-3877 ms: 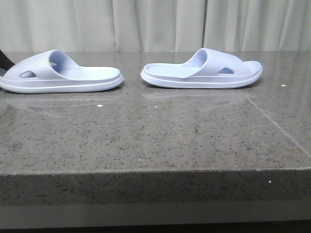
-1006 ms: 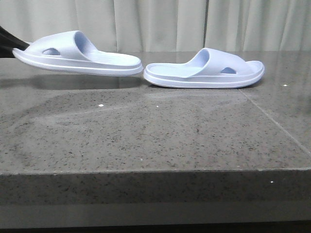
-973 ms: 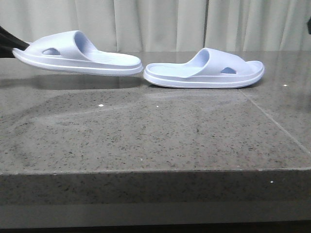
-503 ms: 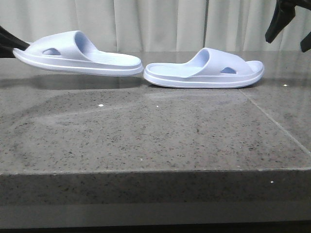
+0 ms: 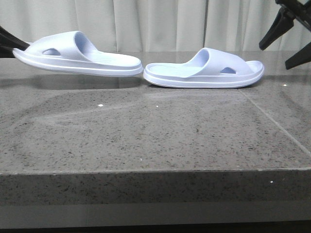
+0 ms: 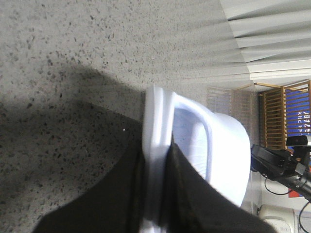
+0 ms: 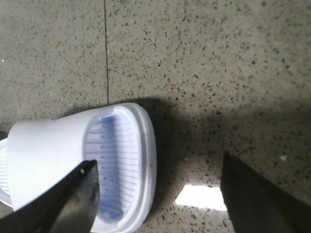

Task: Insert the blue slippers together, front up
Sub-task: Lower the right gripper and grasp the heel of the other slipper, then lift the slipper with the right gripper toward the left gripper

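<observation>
Two pale lavender-blue slippers are in the front view. The left slipper [image 5: 77, 59] hangs above the table, sole tilted, its heel end close to the right slipper. My left gripper [image 5: 9, 44] is shut on its toe end at the far left edge; the left wrist view shows the fingers [image 6: 189, 194] pinching the sole rim [image 6: 156, 145]. The right slipper [image 5: 204, 72] lies flat on the table. My right gripper [image 5: 284, 46] is open in the air just past its toe end. In the right wrist view it [image 7: 158, 182] is open over that toe [image 7: 116, 165].
The dark speckled stone table [image 5: 155, 136] has its front edge near me and a seam line [image 5: 272, 121] running back on the right. Pale curtains [image 5: 155, 24] hang behind. A wooden rack [image 6: 284, 116] and cables show beyond the table in the left wrist view.
The left slipper was lifted off the table and carried right, then held still. My right gripper has come in from the upper right and dropped lower toward the right slipper's toe.
</observation>
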Controlling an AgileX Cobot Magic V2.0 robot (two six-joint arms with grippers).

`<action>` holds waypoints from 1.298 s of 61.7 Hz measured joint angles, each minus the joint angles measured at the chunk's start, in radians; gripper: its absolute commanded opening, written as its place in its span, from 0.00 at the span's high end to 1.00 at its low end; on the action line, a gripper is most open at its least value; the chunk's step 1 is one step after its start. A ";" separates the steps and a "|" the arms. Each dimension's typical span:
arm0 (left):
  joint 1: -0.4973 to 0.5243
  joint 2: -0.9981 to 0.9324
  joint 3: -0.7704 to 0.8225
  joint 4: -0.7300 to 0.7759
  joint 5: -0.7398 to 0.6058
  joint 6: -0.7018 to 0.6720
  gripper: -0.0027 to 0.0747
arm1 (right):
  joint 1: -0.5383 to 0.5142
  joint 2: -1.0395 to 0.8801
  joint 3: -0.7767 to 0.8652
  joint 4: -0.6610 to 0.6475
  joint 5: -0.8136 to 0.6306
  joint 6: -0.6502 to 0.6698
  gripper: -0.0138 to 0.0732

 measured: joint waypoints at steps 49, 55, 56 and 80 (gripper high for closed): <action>0.000 0.000 0.000 0.007 0.000 0.000 0.99 | 0.050 0.102 -0.022 0.109 -0.003 -0.020 0.46; 0.000 0.000 0.000 0.008 0.000 0.000 0.99 | 0.062 0.104 -0.022 0.109 0.000 -0.020 0.46; 0.000 0.000 0.000 0.008 0.000 0.000 0.99 | 0.063 0.104 -0.022 0.109 0.003 -0.020 0.46; 0.000 0.000 0.000 0.011 0.000 0.000 0.99 | 0.094 0.116 -0.022 0.111 0.060 -0.020 0.90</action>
